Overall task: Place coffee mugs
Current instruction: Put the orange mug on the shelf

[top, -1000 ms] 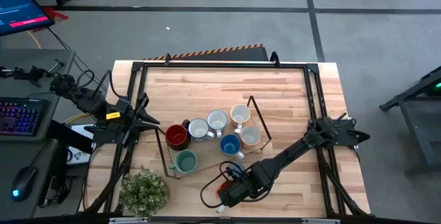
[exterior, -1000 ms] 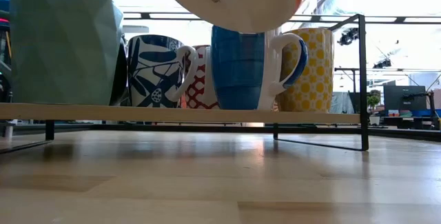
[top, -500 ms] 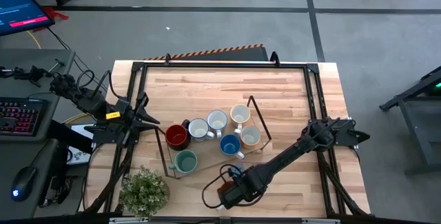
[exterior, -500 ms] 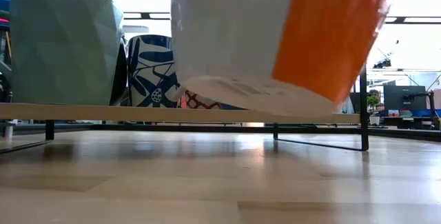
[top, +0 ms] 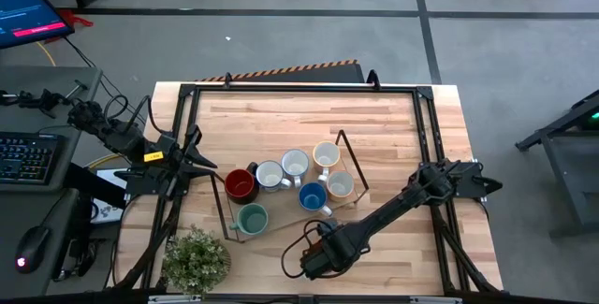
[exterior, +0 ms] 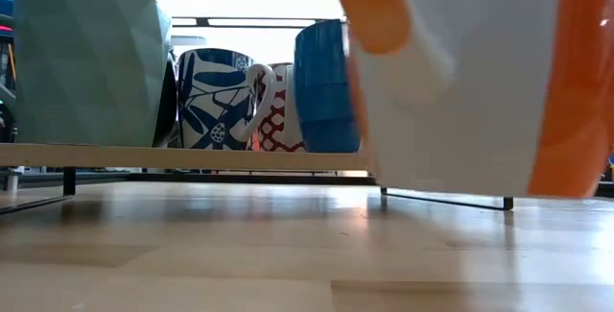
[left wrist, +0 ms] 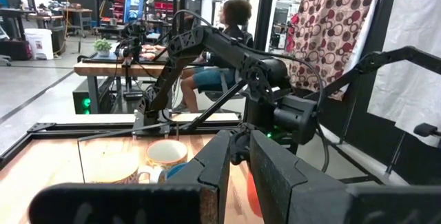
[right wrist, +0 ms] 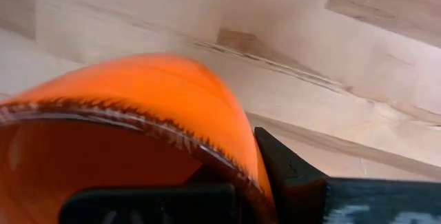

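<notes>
Gripping orange mug [right wrist: 124, 114] rim, right pincer [top: 314, 259]; low view shows white side.

Count, high view:
- Mugs on rack [top: 354, 167], centre of frame: seven. One dark red [top: 240, 185], one teal-green [top: 251, 219], one blue [top: 313, 197], four pale ones [top: 296, 164].
- Orange mug [top: 313, 256], lower centre, in right gripper [top: 316, 259]: one. Total mugs: eight.
- Potted plant [top: 197, 259], lower left: one.
- Robot arms: two.
- Person [left wrist: 219, 45] in left wrist view, background: one.
</notes>
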### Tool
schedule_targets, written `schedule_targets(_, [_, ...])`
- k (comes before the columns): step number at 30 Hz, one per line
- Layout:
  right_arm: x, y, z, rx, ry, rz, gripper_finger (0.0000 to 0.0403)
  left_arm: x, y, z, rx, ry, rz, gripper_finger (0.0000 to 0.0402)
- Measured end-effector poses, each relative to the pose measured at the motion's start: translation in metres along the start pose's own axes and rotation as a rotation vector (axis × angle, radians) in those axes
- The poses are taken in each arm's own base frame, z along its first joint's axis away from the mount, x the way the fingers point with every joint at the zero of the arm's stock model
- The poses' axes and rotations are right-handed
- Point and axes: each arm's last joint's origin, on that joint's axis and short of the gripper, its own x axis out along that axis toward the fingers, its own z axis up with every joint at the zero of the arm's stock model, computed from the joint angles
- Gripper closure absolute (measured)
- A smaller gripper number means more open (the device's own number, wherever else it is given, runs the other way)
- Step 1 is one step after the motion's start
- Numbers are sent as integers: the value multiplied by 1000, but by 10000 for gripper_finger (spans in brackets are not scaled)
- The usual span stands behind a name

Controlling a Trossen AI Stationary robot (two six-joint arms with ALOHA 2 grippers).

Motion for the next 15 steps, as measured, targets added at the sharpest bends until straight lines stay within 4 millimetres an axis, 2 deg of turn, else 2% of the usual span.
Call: schedule_targets(15, [16,6,5,30,-14,-13,403,0,0,-1,3,11,1,355])
